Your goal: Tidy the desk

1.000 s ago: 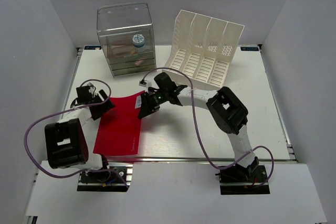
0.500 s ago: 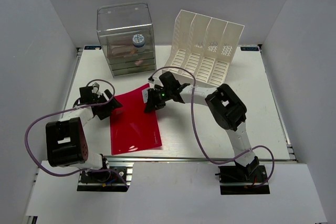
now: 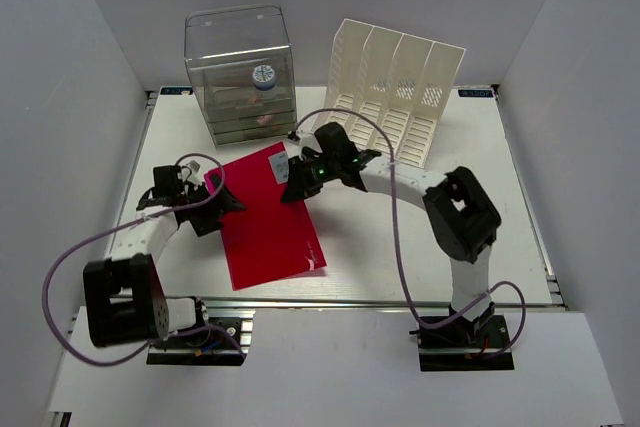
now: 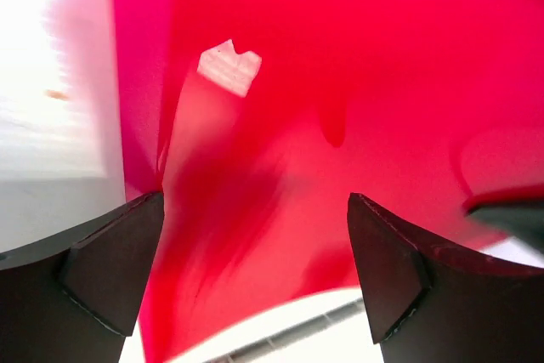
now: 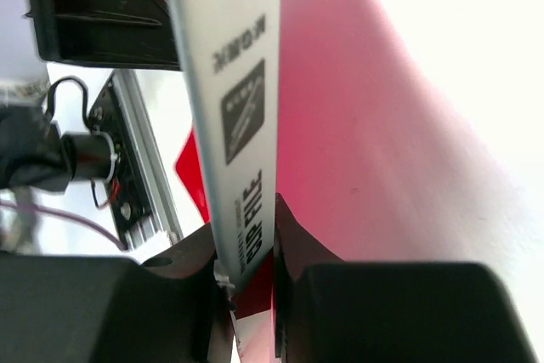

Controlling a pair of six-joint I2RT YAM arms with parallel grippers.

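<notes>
Handover: left gripper has sprung wide open beside the red folder, holding nothing; right gripper has closed on its white spine. Folder left of centre on desk, probably bound for file rack

Through my left wrist camera the red folder is a soft blur running off the top and right edges. The fingers of my left gripper are cut off at the bottom. On my right wrist view, the folder's white spine label leaves the frame at the top, and its print is too smeared to read whole. From above, my right gripper hides its own fingertips. Inside the clear drawer box, a round blue-and-white thing is too small to name.
</notes>
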